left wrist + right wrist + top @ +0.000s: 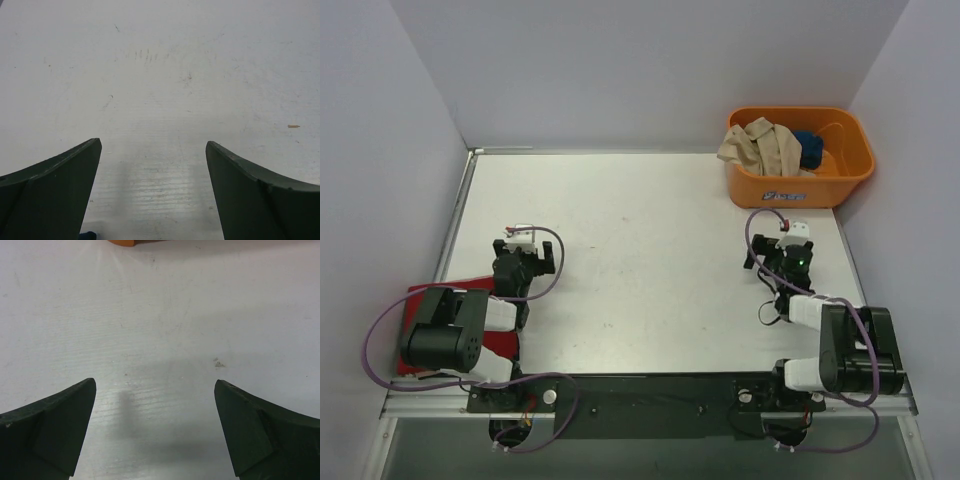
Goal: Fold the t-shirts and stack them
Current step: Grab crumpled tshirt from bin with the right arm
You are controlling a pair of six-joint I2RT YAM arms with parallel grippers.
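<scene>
Top view: tan t-shirt [758,146] is bunched in the left half of the orange bin [790,188] at the far right corner, no clear long axis, one fold hanging over the bin's left rim. Blue t-shirt [809,149] is wadded just right of it and mostly buried. Red t-shirt [423,293] lies flat at the near left corner of the tabletop [650,250], edges roughly square with the tabletop edge. The left arm [445,335] covers most of it, so its long axis can't be told. Right arm [850,350] sits at the near right. The middle of the tabletop between the arms is open; walls close in on the left, right and far sides.

Left wrist: left hand [154,145] released, spread wide, only scuffed tabletop between. A dark blue speck at the bottom edge can't be identified.

Right wrist: right hand [155,382] released, spread wide over bare tabletop. A sliver of the orange bin is cut off at the top edge.
</scene>
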